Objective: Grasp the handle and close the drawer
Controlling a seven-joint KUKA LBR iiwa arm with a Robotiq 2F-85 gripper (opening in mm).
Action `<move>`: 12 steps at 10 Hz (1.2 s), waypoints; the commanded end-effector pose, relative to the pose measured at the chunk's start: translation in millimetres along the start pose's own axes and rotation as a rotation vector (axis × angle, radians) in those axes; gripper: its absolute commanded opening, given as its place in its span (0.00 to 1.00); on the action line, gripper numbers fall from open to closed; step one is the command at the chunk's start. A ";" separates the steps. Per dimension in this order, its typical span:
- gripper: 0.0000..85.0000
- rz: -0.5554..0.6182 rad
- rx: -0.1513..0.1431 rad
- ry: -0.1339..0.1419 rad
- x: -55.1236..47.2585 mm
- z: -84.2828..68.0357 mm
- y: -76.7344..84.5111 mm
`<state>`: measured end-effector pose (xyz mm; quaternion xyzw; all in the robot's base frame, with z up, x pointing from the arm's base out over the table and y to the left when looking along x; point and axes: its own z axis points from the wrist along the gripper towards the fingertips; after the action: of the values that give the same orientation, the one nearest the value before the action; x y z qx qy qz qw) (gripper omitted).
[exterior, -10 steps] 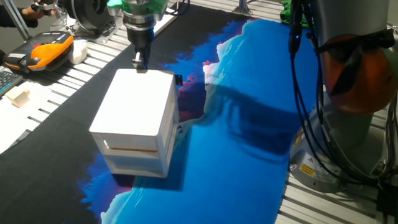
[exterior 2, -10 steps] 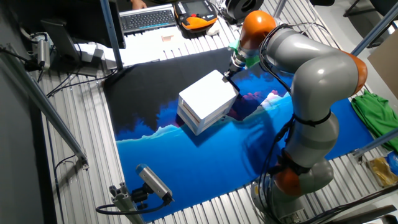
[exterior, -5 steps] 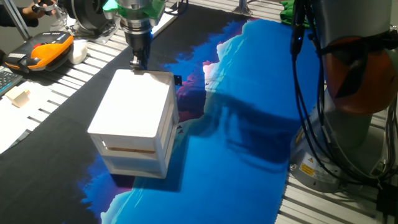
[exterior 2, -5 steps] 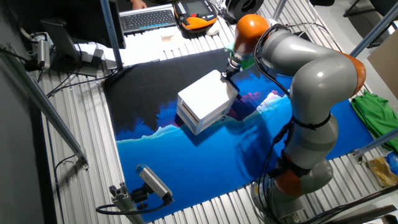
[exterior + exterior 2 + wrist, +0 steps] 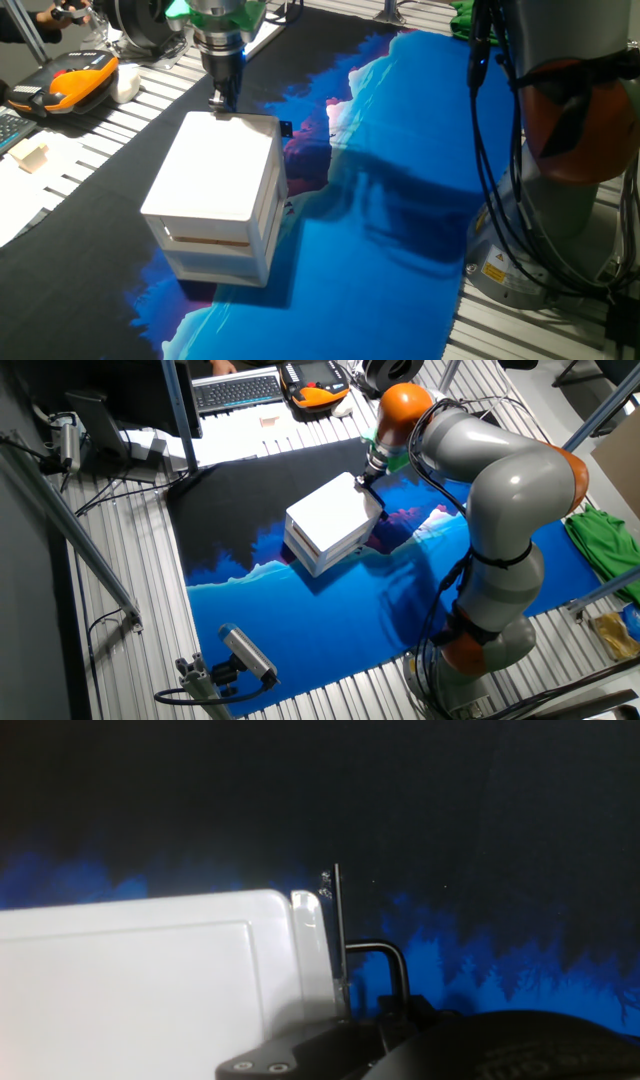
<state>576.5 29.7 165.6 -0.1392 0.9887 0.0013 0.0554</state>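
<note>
The hand view shows most about progress: the white top of the cabinet [image 5: 140, 970] fills the lower left, and just to the right of it a thin dark plate edge and a bent black wire handle [image 5: 385, 965] stand directly ahead of the gripper [image 5: 345, 1020], whose dark body crowds the bottom edge. The fingertips themselves are hidden there, so whether the jaws are spread or clamped on the handle cannot be told from any view. In one fixed view the gripper [image 5: 220, 97] hangs at the far top edge of the cabinet [image 5: 215, 170], touching or just above it, with the arm [image 5: 500, 490] reaching over from the other side of the blue and black mat [image 5: 400, 200]. The drawer [image 5: 268, 195] sits directly below the gripper as the upper tier, and from both fixed cameras its sides look roughly flush with the cabinet body; the gap seen near the gripper in the hand view is narrow. The judgement is that the drawer is nearly or fully pushed in, leaving at most a last short push and then the release of the handle. The front face with the handle is turned away from the fixed cameras, so full closure cannot be confirmed.
</note>
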 end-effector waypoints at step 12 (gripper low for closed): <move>0.40 0.043 -0.019 0.006 0.4 1.5 0.2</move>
<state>575.4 30.2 163.2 -0.1188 0.9916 0.0121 0.0495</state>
